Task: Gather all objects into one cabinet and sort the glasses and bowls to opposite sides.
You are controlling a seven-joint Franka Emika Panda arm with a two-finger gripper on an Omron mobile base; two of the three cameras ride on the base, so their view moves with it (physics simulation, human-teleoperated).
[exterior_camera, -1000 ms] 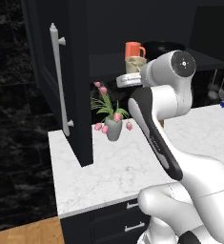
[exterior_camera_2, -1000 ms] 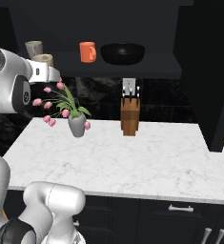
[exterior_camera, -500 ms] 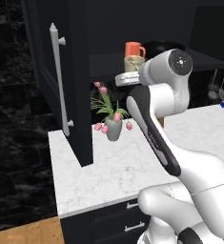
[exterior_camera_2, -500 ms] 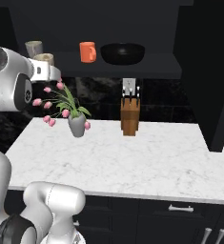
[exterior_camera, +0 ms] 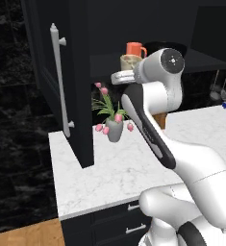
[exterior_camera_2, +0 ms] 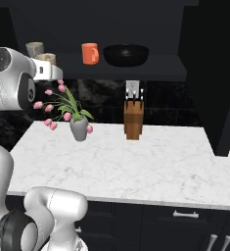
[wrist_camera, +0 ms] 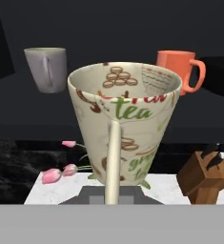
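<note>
A cream cup (wrist_camera: 124, 125) is seen up close in the hand view, with its handle facing the camera. The word "tea" is printed in green just below its rim, and part of another green word, maybe "green", is printed lower on its side. Small brown rings and lines are drawn on it too. The cup is held up at the height of the cabinet shelf (exterior_camera_2: 150, 66), just above the pink tulips (exterior_camera_2: 62, 110). The gripper (exterior_camera_2: 44, 68) is shut tight on the cup, though the finger tips are hidden behind it.

A grey mug (wrist_camera: 46, 68) is seen behind the cup on one side, and an orange mug (wrist_camera: 182, 69) on the other. No writing can be read on them. In the right base view, the grey mug (exterior_camera_2: 34, 49), the orange mug (exterior_camera_2: 90, 53) and 1 wide black bowl (exterior_camera_2: 126, 54) are lined up on the shelf. A wooden knife block (exterior_camera_2: 133, 119) is standing on the white counter (exterior_camera_2: 136, 162) below. The tall cabinet door (exterior_camera: 61, 77) with its long silver handle (exterior_camera: 59, 81) is swung open.
</note>
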